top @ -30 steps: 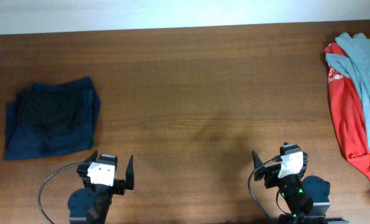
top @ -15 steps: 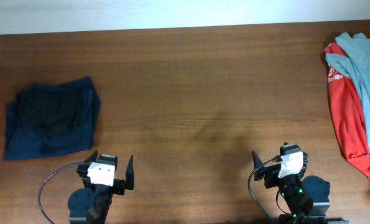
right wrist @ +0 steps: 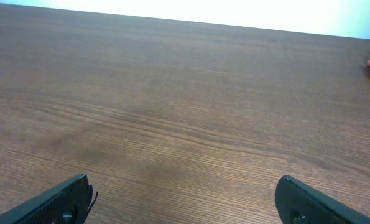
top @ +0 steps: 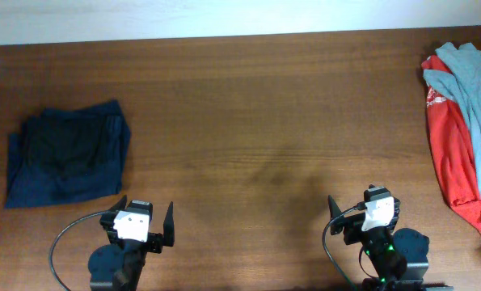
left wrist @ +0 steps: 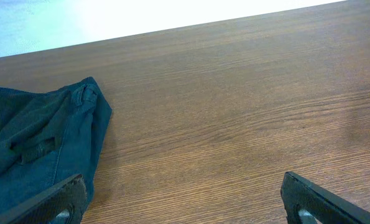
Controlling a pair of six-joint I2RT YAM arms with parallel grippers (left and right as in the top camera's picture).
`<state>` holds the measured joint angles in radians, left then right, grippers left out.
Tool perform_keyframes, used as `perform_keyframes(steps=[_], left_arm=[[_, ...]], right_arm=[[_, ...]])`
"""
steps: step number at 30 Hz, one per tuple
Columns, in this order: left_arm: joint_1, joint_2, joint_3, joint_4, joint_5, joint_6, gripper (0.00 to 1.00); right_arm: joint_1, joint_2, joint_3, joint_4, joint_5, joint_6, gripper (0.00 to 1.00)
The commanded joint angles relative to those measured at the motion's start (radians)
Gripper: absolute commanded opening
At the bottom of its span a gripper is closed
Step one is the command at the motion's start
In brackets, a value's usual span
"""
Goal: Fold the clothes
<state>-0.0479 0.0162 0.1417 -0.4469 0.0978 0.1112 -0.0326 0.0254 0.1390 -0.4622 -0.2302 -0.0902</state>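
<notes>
Both arms are sitting at the near edge of the table [top: 248, 105] with nothing in hand, so the step now looks like fetching the next garment. The denim [top: 66, 153] is lying at the far left, apparently already folded, and the left wrist view is showing it just ahead and left of that arm. The unfolded pile [top: 462, 121] is lying at the far right edge, a red shirt [top: 454, 162] with a grey-blue shirt [top: 474, 81] draped over it, both partly running out of the frame. To do this well, the right arm should probably be reaching for the top shirt alone, pinching a single layer at a hem or shoulder so the red one is not dragged along. It should then be pulling the shirt to the bare middle of the table, where both arms can be spreading it flat before any fold. The left gripper [top: 145, 208] is standing wide apart, its fingers [left wrist: 60, 200] framing bare wood and touching nothing. The right gripper [top: 361, 208] is likewise spread wide and empty in its wrist view, well apart from the pile, with only a sliver of red showing at the right edge.
</notes>
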Motion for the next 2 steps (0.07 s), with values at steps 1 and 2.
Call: perform_keyframes(steps=[1,2], left_arm=[[0.005,-0.010,-0.012,0.005,0.011,-0.009,0.99],[0.005,-0.010,-0.012,0.005,0.011,-0.009,0.99]], right_arm=[[0.007,-0.004,-0.007,0.002,-0.005,-0.007,0.99],[0.007,-0.004,-0.007,0.002,-0.005,-0.007,0.99]])
